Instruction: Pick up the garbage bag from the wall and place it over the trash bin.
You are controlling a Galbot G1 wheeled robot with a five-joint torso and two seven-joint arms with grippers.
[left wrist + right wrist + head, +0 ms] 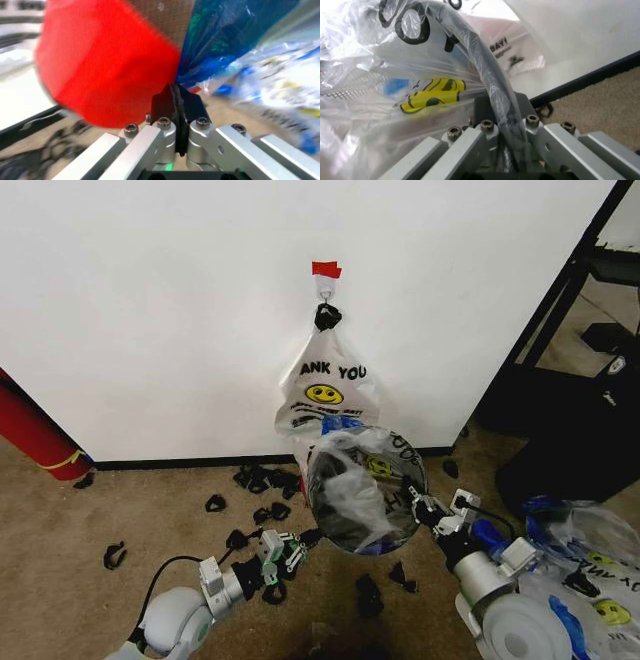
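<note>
Here your brown carpet (90, 520) meets the white wall (150, 300); a garbage bag (365, 480) drapes the trash bin (345, 525), right gripper (428, 510) fingers pinching its rim, left gripper (290, 552) fingers pressed together.

Silver arms, black fingertips, lots of bolts

Both arms are rounded silver-grey shells with white and black bits near the wrists, and a black cable loops off each one. Left end effector (300, 548) and right end effector (418, 502) look the same up close: brushed aluminium linkage bars fanning out in a V, held by dark socket-head screws, with black finger pads (176, 105) at the tip. There's a tiny green glow at the base of the left one.
</note>
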